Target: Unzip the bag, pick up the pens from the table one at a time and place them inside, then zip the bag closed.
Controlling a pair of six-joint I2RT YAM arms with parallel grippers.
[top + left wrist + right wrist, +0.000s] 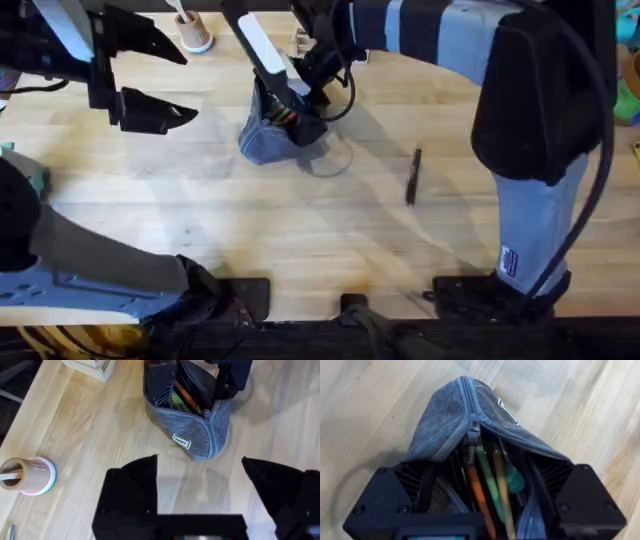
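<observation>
The grey-blue bag [262, 142] stands near the table's [300, 230] middle back with its mouth unzipped. My right gripper [290, 105] is down at that mouth. In the right wrist view it [490, 505] is open, its black fingers [395, 495] straddling the opening. Orange, green and yellow pens [490, 477] lie inside the bag [440, 420], below the metal zipper pull [472, 436]. One dark pen [413, 175] lies on the wood to the right of the bag. My left gripper [165, 75] hovers open to the left of the bag [200, 435], holding nothing [200, 490].
A small tan cup [195, 35] with a pink rim [27, 476] stands at the back left. A pale box-like object [92, 366] sits behind the bag. Coloured items [630, 95] lie at the right edge. The right arm's large grey link [530, 150] rises over the right side.
</observation>
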